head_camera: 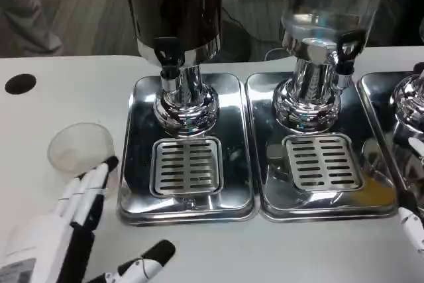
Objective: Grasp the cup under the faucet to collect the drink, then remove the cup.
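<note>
We are at the first step: the cup (pixel 81 148) is not yet grasped. It stands upright on the desk (pixel 66 91), just to the left of the left drip tray (pixel 136 164), away from the dark faucet (pixel 169 54) above that tray. Our left hand (pixel 76 220) is spread, fingertips near the cup's right side, holding nothing. Of our right hand (pixel 414 226) we see only a fingertip, so we cannot tell its state. Next we must close the left hand around the cup and carry it onto the grate (pixel 187 166)

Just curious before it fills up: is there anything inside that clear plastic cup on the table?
The cup looks empty: only its pale bottom shows through the clear wall. The left hand has fingertips covering its lower near side, so that part is hidden.
</note>
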Controlling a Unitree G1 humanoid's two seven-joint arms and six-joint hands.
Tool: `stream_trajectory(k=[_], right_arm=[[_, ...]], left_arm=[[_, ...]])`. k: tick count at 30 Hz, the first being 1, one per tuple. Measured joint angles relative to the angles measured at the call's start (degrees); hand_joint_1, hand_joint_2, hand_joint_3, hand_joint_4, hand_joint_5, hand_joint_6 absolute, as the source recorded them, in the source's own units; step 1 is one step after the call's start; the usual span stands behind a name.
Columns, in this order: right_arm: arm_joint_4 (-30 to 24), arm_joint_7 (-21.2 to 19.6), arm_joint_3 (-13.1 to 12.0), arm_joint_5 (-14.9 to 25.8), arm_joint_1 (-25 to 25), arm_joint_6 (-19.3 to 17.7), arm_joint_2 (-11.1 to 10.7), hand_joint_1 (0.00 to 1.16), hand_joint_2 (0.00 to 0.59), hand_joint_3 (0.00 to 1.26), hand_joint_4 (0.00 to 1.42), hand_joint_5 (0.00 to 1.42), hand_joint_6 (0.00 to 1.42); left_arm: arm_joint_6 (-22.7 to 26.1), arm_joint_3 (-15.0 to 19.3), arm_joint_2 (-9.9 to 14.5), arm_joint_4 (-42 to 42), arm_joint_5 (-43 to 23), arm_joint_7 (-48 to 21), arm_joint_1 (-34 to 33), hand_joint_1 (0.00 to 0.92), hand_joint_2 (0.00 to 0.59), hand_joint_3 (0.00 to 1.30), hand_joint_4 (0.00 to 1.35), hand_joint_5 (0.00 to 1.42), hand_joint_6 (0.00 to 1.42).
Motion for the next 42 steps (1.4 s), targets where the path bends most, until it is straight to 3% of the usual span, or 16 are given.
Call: stream_trajectory(k=[17,24,34,42], right_arm=[[1.0,0.5,0.0,0.8,-0.5,-0.7,0.0,0.30,0.492,0.14,0.00,0.00,0.00],[1.0,1.2,0.6,0.8,-0.8,-0.6,0.4,0.30,0.492,0.15,0.00,0.00,0.00],[1.0,1.4,0.7,1.3,-0.7,-0.7,0.6,0.30,0.492,0.16,0.00,0.00,0.00],[1.2,1.4,0.4,2.2,-0.1,-1.8,0.6,0.30,0.492,0.16,0.00,0.00,0.00]], left_arm=[[-2.8,9.0,-1.0,3.0,-11.5,0.0,-0.2,0.000,0.042,0.08,0.01,0.16,0.37],[-3.5,16.6,-1.5,6.1,-16.9,0.9,-3.5,0.005,0.032,0.07,0.02,0.19,0.40],[1.9,18.6,-0.6,8.9,-17.7,-1.4,-10.1,0.074,0.041,0.13,0.07,0.24,0.47],[7.9,17.1,0.4,10.9,-15.2,-3.1,-15.2,0.161,0.049,0.15,0.10,0.28,0.51]])
